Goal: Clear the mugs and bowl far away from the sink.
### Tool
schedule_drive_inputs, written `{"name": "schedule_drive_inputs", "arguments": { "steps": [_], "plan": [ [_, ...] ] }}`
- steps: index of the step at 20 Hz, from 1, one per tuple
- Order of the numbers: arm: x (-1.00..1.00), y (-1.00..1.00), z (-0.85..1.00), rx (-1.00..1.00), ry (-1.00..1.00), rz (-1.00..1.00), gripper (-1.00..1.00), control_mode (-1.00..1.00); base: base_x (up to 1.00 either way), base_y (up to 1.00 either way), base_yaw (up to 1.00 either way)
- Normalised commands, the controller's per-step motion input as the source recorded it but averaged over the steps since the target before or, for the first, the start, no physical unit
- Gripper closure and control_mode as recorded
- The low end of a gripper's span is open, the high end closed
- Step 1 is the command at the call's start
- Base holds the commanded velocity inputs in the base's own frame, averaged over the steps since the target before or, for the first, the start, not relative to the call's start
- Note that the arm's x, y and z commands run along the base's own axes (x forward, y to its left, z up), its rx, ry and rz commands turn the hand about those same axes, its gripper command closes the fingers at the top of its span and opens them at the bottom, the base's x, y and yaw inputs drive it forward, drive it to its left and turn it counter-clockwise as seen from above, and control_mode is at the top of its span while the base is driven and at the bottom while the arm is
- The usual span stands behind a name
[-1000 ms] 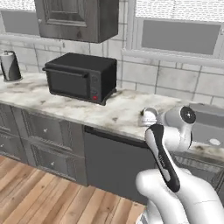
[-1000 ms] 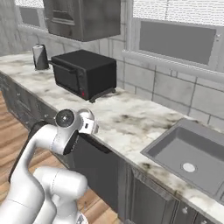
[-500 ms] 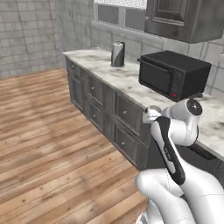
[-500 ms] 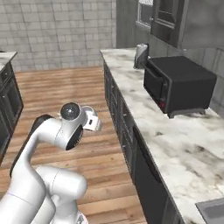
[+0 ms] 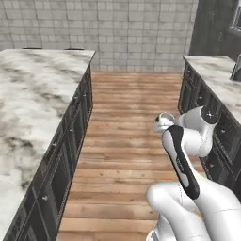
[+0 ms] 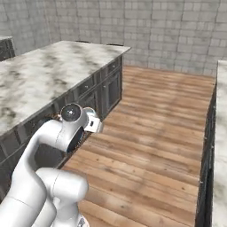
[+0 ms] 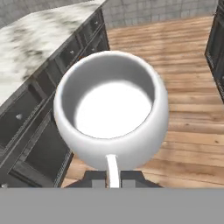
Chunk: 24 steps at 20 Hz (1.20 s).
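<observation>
Fingers (image 7: 94, 177) are clamped on the thin handle of the white-grey mug (image 7: 111, 113), keeping it upright. Gripper (image 7: 113, 177) holds it over wooden floor (image 5: 132, 122), probably heading for the marble island (image 6: 48, 75).

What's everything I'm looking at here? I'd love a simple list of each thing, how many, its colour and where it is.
white-grey mug: one, glossy white-grey, rounded, empty, held by its handle at the hand, above the floor.
island counter: one, marbled white-grey top over dark cabinets, on the left of both base views.
second counter: one, marbled top over dark cabinets, on the right.
wood floor: one, brown planks, between the two counters.
tiled wall: one, grey tiles, at the far end of the room.
arm: one, white with dark joints, folded close to the base.
hand: one, dark fingertips closed on the mug's handle.
</observation>
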Motion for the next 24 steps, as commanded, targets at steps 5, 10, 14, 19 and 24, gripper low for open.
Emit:
{"name": "schedule_drive_inputs", "arguments": {
  "steps": [5, 10, 14, 19, 24],
  "plan": [
    [0.0, 0.0, 0.0, 0.0, 0.0, 0.0, 1.0, 1.0, -0.01, 0.0, 0.93],
    [0.0, 0.0, 0.0, 0.0, 0.0, 0.0, 1.0, 1.0, 0.57, -0.14, 0.76],
    [0.0, 0.0, 0.0, 0.0, 0.0, 0.0, 1.0, 1.0, 0.94, -0.41, 0.58],
    [0.0, 0.0, 0.0, 0.0, 0.0, 0.0, 1.0, 1.0, 0.95, -0.15, 0.68],
    [0.0, 0.0, 0.0, 0.0, 0.0, 0.0, 1.0, 1.0, 0.71, -0.2, 0.69]
  ]
}}
